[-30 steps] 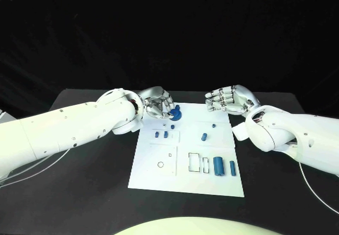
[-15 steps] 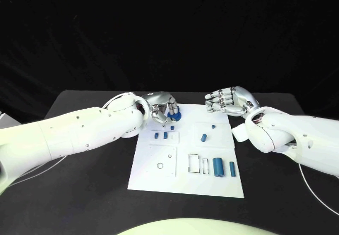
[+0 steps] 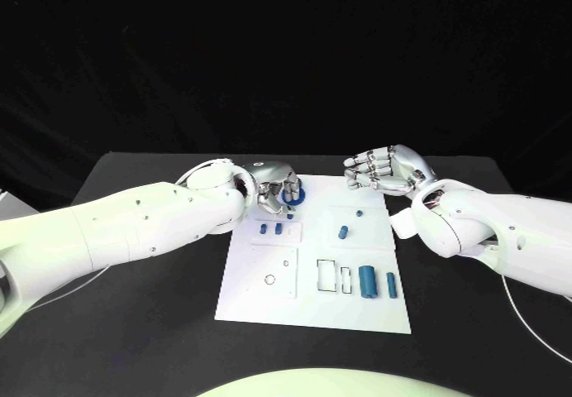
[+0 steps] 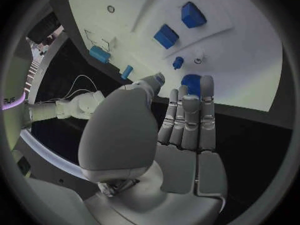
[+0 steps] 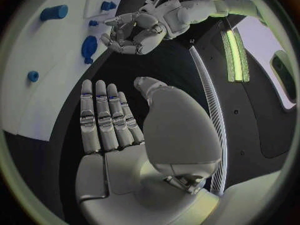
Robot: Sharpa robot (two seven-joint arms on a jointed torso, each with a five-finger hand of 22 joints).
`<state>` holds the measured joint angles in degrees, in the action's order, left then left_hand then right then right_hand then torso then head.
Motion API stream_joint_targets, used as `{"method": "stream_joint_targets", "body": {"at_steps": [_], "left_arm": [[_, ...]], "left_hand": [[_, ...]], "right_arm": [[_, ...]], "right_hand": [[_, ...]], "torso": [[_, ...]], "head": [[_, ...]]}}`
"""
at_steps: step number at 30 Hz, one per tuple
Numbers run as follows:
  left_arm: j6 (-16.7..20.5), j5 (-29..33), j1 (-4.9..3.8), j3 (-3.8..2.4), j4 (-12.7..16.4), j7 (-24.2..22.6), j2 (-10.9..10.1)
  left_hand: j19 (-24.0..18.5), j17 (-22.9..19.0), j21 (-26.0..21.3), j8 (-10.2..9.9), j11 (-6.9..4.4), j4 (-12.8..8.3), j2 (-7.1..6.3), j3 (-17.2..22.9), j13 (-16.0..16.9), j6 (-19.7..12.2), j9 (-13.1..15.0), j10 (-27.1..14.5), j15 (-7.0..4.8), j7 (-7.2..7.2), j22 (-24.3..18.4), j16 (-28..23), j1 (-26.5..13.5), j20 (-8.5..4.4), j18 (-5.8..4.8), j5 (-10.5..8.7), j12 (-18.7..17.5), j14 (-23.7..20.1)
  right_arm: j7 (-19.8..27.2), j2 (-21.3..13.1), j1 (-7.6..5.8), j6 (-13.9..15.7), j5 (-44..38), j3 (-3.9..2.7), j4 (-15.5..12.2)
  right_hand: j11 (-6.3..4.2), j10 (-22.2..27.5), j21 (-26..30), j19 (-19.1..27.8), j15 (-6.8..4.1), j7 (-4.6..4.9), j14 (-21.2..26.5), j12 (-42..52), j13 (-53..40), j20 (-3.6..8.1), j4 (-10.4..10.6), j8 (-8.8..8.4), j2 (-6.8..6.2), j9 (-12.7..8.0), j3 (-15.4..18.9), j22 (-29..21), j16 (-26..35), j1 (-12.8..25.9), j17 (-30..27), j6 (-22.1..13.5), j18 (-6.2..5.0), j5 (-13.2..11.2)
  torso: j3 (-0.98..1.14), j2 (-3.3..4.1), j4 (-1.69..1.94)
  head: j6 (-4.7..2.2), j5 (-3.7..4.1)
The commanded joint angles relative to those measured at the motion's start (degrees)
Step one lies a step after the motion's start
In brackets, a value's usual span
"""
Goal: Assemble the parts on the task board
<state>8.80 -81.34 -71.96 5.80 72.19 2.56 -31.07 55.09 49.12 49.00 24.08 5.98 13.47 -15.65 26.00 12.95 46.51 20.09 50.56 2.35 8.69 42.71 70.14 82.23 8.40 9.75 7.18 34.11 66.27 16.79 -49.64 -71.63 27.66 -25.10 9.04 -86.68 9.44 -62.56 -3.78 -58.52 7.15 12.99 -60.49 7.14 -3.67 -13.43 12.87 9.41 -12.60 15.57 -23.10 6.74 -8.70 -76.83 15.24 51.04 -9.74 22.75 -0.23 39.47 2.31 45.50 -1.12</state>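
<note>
The white task board point(image 3: 316, 306) lies mid-table. My left hand point(image 3: 274, 186) hangs over its far left corner, fingers held straight and close together. Its fingertips point(image 4: 207, 82) reach a round blue disc point(image 3: 298, 196) that lies at the board's far edge; the disc point(image 4: 191, 81) shows just past them, and the thumb is off it. In the right wrist view the same disc point(image 5: 89, 46) lies flat on the board point(image 5: 37, 100) beside the left hand point(image 5: 134, 32). My right hand point(image 3: 388, 169) hovers at the far right corner with its fingers point(image 5: 103, 117) stretched out, holding nothing.
Two small blue blocks point(image 3: 272, 227) stand near the left hand, and two blue pegs point(image 3: 345, 231) sit mid-board. A blue cylinder point(image 3: 369, 281) and a slim bar point(image 3: 393, 284) lie by outlined slots point(image 3: 326, 275) nearer me. Black table point(image 3: 143, 331) surrounds the board.
The left hand has turned and dropped lower over the far left corner. The disc still lies at the board's edge. The right hand has hardly moved.
</note>
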Motion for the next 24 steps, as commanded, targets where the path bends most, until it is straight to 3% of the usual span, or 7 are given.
{"method": "stream_joint_targets", "body": {"at_steps": [1,9,24], "left_arm": [[-2.4,-1.1,0.26,-0.02,-0.1,-0.1,0.3],[-3.2,-1.1,0.99,-0.01,-0.6,0.2,0.8],[-4.1,-1.4,1.62,-0.01,-1.9,0.8,1.8]], "left_hand": [[0.0,0.1,0.3,-0.3,-0.04,0.3,-0.67,0.0,-0.1,0.3,-0.1,0.5,-0.06,-0.02,0.1,0.3,0.0,-0.16,0.74,-0.23,-0.4,0.3],[-0.1,0.7,0.6,-0.7,-0.13,0.3,-0.66,0.1,-0.3,0.6,-0.3,0.9,-0.13,-0.09,0.4,1.2,0.2,-0.2,0.73,-0.21,-0.6,0.8],[-0.6,1.2,1.7,-1.5,-0.27,-0.4,-0.32,2.0,-1.0,2.3,-0.8,2.0,-0.26,-0.12,1.5,3.0,1.6,-0.33,0.72,0.2,-1.5,1.0]], "right_arm": [[1.2,0.1,0.04,0.5,-0.5,-0.02,0.0],[1.4,0.2,0.04,0.6,-0.5,-0.02,0.0],[1.3,0.3,0.04,0.3,-0.5,-0.02,0.0]], "right_hand": [[0.08,-0.4,-0.2,-0.4,0.02,0.17,-0.5,-0.2,0.0,-0.06,-0.4,-0.34,0.14,-0.1,0.1,-0.1,0.4,0.1,-0.1,0.5,-0.83,0.3],[0.1,-0.3,-0.3,-0.4,0.01,0.2,-0.6,-0.3,0.0,-0.05,-0.5,-0.41,0.16,-0.1,0.0,-0.1,0.4,0.0,-0.1,0.4,-0.84,0.4],[0.11,-0.3,-0.3,-0.4,0.01,0.2,-0.6,-0.3,0.0,-0.05,-0.5,-0.41,0.17,-0.1,-0.1,-0.2,0.4,0.0,-0.1,0.4,-0.84,0.4]], "torso": [[-0.03,-0.02,0.07],[-0.08,0.04,0.04],[-0.06,-0.01,0.1]], "head": [[-0.08,0.1],[-0.02,0.24],[0.13,0.32]]}}
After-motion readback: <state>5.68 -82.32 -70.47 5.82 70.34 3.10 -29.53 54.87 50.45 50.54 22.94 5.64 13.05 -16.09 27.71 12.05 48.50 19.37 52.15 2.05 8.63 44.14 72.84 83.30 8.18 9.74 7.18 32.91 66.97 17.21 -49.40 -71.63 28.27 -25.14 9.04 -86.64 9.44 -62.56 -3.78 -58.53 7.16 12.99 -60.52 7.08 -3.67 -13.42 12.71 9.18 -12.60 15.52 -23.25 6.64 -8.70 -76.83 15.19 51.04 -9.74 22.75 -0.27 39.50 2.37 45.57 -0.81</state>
